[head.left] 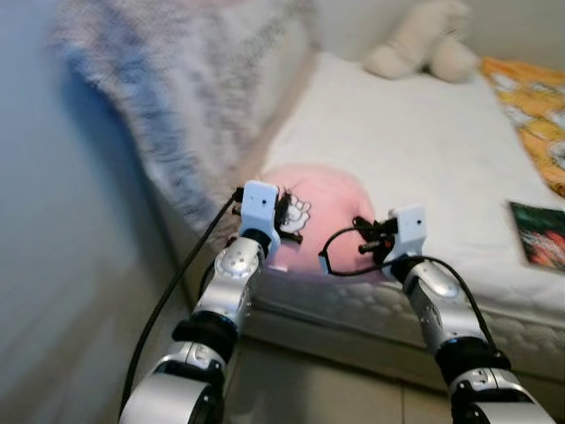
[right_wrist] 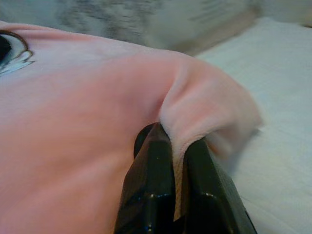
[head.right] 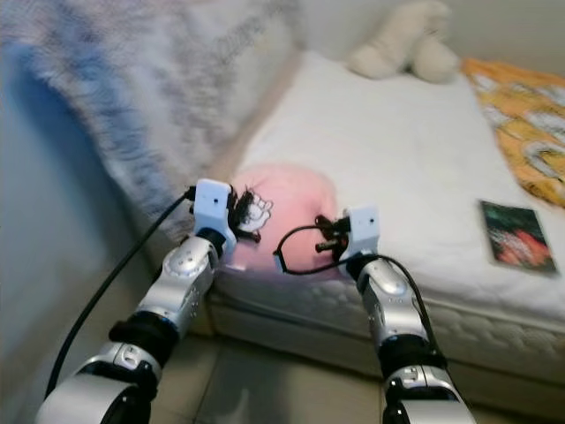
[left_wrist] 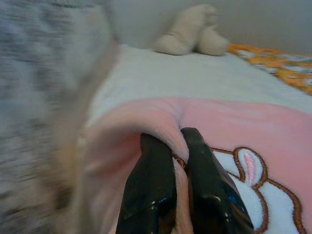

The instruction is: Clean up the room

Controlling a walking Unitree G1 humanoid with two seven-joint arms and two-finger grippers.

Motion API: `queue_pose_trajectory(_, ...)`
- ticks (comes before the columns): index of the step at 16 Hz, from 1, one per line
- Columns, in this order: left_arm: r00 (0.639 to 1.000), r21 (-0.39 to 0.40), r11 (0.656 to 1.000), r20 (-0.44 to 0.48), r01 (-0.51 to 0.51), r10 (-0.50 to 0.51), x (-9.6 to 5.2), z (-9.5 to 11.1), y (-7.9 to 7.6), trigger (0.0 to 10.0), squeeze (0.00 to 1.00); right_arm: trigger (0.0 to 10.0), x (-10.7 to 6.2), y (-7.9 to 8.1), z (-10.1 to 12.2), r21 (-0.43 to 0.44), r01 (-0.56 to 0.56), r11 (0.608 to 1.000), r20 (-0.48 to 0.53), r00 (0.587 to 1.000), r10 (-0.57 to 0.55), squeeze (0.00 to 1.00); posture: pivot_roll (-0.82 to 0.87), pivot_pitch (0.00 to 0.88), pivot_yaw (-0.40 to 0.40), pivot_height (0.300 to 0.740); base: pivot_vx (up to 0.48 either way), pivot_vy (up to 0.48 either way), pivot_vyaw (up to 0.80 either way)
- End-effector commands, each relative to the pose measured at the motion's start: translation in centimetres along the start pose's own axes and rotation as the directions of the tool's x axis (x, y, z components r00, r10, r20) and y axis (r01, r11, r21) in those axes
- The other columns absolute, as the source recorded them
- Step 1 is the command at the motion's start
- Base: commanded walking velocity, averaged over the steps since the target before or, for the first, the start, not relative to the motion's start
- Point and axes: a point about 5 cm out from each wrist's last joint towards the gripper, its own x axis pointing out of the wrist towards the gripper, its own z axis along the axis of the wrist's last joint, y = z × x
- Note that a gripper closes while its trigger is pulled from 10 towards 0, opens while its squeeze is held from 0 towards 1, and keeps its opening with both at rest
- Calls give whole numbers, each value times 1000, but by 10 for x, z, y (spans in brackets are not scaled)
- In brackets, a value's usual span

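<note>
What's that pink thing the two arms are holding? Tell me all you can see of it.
It is a soft pink plush cushion, rounded, fleecy-looking, with a white cartoon figure outlined in brown stitched on it. It lies on the near edge of the white mattress, beside a hanging grey-speckled blanket. The left gripper is shut on a pinched fold of it on one side, and the right gripper is shut on a fold on the other side.

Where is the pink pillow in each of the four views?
Left eye view: pink pillow at the mattress's near edge, between both grippers.
Right eye view: left of centre, same edge.
Left wrist view: lower right, pinched in the left jaws.
Right wrist view: left and centre, pinched in the right jaws.
Shared landmark: white mattress.
</note>
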Motion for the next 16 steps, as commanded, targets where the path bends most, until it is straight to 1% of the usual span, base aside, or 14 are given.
queue_pose_trajectory(1,1000,29,1000,22,2,-3,2,6,-2,10000,0,10000,5,2,11,-18,-22,1000,38,999,23,0,148,0,-20,740,0,0,475)
queue_pose_trajectory(3,1000,44,999,20,10,-11,1,4,0,10000,0,10000,4,1,12,-33,-20,999,50,999,22,0,147,0,-21,740,0,0,453)
queue_pose_trajectory(4,999,61,998,36,32,-34,0,5,-1,10000,0,10000,2,-4,15,-63,31,998,71,997,-27,0,145,0,-20,740,0,0,456)
queue_pose_trajectory(5,996,93,994,56,60,-66,-1,7,-2,10000,0,10000,0,-9,20,-121,99,988,106,991,-86,0,143,0,-19,740,0,0,0)
queue_pose_trajectory(6,993,76,994,82,75,-81,-1,11,-2,10000,0,10000,-3,-12,27,-187,168,968,164,977,-138,0,141,0,-17,740,0,0,0)
queue_pose_trajectory(7,990,81,993,112,83,-91,-1,15,-2,10000,0,10000,-6,-14,33,-235,233,944,220,958,-182,0,139,0,-16,740,428,0,0)
queue_pose_trajectory(8,988,85,993,119,85,-94,-1,17,-1,10000,0,10000,-9,-15,37,-254,284,925,265,940,-216,0,132,0,-10,740,454,0,0)
queue_pose_trajectory(9,989,70,995,120,72,-80,0,17,0,10000,0,10000,-11,-19,41,-221,323,920,293,922,-253,0,128,0,-8,740,454,0,0)
queue_pose_trajectory(11,989,66,995,125,78,-86,2,19,0,10000,0,10000,-11,-22,38,-166,320,933,273,924,-268,0,125,0,-6,740,454,0,0)
queue_pose_trajectory(13,988,56,995,128,80,-87,3,21,-1,10000,0,10000,-13,-28,35,-111,349,931,264,913,-311,0,120,0,0,740,454,0,0)
queue_pose_trajectory(14,989,28,997,125,72,-75,4,20,-1,10000,0,10000,-14,-31,34,-87,359,929,256,910,-327,0,116,0,8,740,454,0,0)
queue_pose_trajectory(15,992,-23,999,123,31,-28,5,21,1,10000,0,10000,-13,-32,35,-85,360,929,251,910,-330,0,114,0,10,740,454,0,0)
queue_pose_trajectory(16,991,-29,1000,133,8,-4,6,24,3,10000,0,10000,-12,-33,36,-84,359,930,250,911,-329,0,114,0,11,740,454,0,0)
